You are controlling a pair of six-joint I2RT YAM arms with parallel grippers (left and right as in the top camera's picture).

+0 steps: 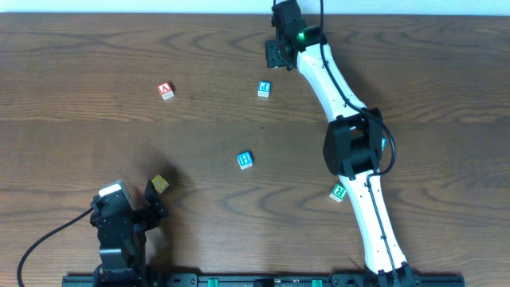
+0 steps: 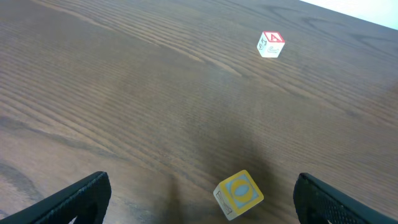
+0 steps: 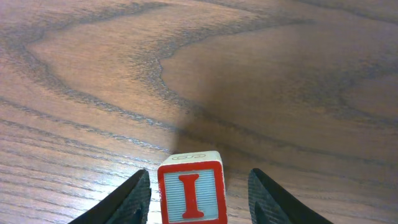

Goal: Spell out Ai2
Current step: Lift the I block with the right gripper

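Blocks lie scattered over a dark wooden table [image 1: 80, 143] between two robot arms. The right gripper [image 3: 199, 180] reaches to the far edge of the table. Its wrist camera shows a red-framed I block [image 3: 190, 194] upright between its fingers [image 3: 134, 200], with a thin gap on one side and a wider gap on the other. The jaws therefore stand open around the block, not clamped on it. From overhead this block is hidden beneath the gripper. The A block [image 1: 166, 90] sits well apart, toward the far left. A far blue block [image 1: 264, 88] lies between the A block and the right gripper, a centre blue block [image 1: 245, 160] lies mid-table, and a green block [image 1: 339, 192] sits just beside the right arm. Their faces are small but show letters. The left gripper [image 2: 200, 198] waits near the front left, jaws spread wide and holding nothing, with a yellow block [image 2: 238, 194] lying untouched on the table beyond them. The likeliest trouble is the uneven gap: one finger would probably meet the I block first and push or twist it, leaving a crooked hold that could slip. Carrying it toward the A block means passing over the far blue block, which a low sweep could knock. A hasty placement could bump the A block out of line.
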